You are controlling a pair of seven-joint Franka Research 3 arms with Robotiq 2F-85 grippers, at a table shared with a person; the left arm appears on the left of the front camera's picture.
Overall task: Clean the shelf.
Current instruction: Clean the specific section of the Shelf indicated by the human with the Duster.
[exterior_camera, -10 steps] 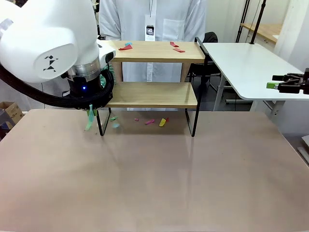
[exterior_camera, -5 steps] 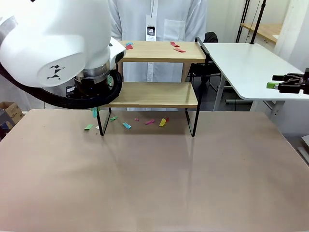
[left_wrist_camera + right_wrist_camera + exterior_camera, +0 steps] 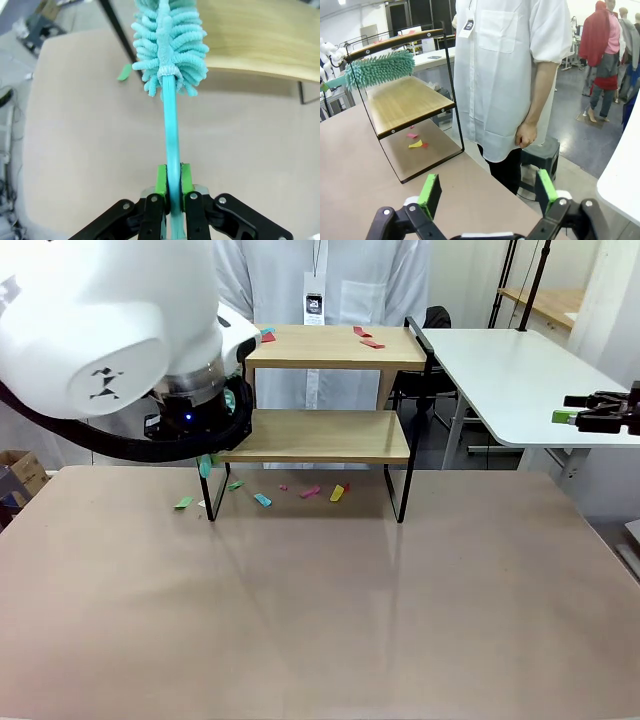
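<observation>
This looks like a robotics lab in a large shared hall. Just beyond the right gripper stands a person in a white coat with a badge. Farther off, dressed mannequins stand on an open grey floor. A white table sits near the gripper, with black stands behind it.

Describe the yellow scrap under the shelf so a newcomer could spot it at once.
Find the shelf, the two-board wooden rack in a black frame standing far back on the table. Beneath its lower board, paper scraps lie on the table. The yellow scrap lies toward the right, the only yellow one among pink, blue and green pieces.
</observation>
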